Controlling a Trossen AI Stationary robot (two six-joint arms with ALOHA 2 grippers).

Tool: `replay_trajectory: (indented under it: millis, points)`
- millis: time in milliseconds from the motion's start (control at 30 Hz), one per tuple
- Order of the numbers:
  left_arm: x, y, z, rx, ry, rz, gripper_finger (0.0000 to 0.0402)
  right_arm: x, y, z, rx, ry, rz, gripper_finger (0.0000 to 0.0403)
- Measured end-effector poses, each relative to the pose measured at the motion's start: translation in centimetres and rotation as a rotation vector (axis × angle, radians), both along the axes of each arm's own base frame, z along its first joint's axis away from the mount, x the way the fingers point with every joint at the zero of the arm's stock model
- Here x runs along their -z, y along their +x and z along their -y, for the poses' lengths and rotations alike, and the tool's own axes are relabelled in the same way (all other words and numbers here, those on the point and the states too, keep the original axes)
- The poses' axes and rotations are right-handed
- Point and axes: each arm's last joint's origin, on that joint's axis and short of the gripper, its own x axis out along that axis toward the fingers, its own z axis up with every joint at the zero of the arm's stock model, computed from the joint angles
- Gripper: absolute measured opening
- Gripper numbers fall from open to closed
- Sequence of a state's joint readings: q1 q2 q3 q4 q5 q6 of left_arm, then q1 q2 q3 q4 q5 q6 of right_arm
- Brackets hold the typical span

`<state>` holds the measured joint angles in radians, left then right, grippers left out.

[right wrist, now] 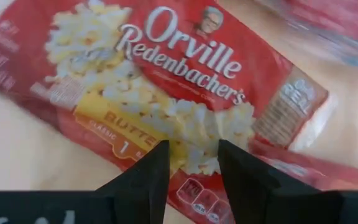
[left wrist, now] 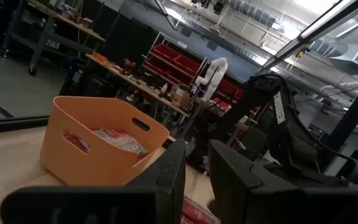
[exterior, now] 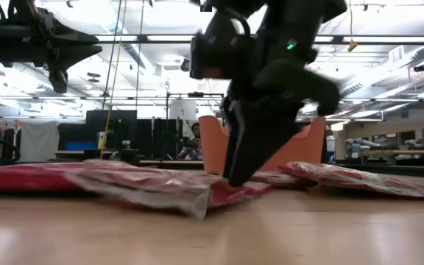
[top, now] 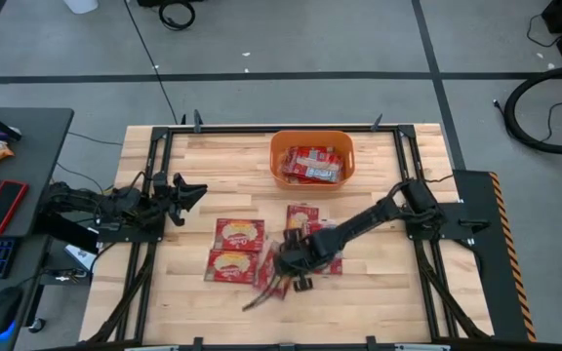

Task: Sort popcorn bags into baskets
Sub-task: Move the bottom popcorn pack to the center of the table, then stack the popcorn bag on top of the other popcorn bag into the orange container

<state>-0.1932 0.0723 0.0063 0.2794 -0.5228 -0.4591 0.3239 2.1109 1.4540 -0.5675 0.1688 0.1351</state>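
Right gripper point(top: 283, 265) low centre of high view, fingers point(right wrist: 149, 173) slightly parted just above a popcorn bag point(right wrist: 160, 93) on the table point(top: 379, 292). Left gripper point(top: 191, 192) at left, parked, fingers narrowly parted. Orange tub point(top: 311, 159) upper centre, bags inside.

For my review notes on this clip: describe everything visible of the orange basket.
The orange basket is a rounded-rectangular tub of smooth, solid plastic with a slot handle cut into its end wall, seen in the left wrist view. It stands upright at the far middle of the wooden table, clear of both arms. Inside lie a few red popcorn bags, flat or slightly tilted. Nothing else touches it.
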Motion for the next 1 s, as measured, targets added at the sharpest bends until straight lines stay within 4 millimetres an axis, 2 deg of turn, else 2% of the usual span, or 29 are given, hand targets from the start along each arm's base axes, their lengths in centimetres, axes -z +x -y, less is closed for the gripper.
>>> replay_trajectory:
  millis: [167, 300, 367, 467, 533, 667, 767, 900, 1000]
  points:
    - [0.0, 0.0, 0.0, 0.0, 0.0, 0.0, 0.0073, 0.1, 0.4, 3.0, 0.204, -0.065, 0.002, 0.0144]
    - [0.0, 0.0, 0.0, 0.0, 0.0, 0.0, 0.0073, -0.6, 0.9, 3.7, 0.203, -0.086, 0.022, 0.0143]
    - [0.0, 0.0, 0.0, 0.0, 0.0, 0.0, 0.0073, -1.6, 1.2, 3.5, 0.179, -0.126, 0.049, 0.0143]
    - [0.0, 0.0, 0.0, 0.0, 0.0, 0.0, 0.0073, -3.9, 1.8, 2.6, 0.094, -0.15, 0.123, 0.0143]
    - [0.0, 0.0, 0.0, 0.0, 0.001, -0.001, 0.0073, -4.7, 2.1, 1.5, 0.013, -0.128, 0.151, 0.0143]
    - [0.0, 0.0, 0.0, 0.0, 0.001, 0.0, 0.0073, -4.8, 2.1, -0.9, -0.13, -0.071, 0.204, 0.0147]
    - [0.0, 0.0, 0.0, 0.0, 0.0, 0.001, 0.0073, -4.6, 1.8, -2.5, -0.165, -0.054, 0.251, 0.0157]
    - [0.0, 0.0, 0.0, 0.0, 0.0, 0.002, 0.0073, -4.6, 1.5, -4.0, -0.177, -0.028, 0.307, 0.0186]
    - [0.0, 0.0, 0.0, 0.0, -0.001, 0.002, 0.0073, -3.9, 1.1, -4.5, -0.165, -0.025, 0.316, 0.0217]
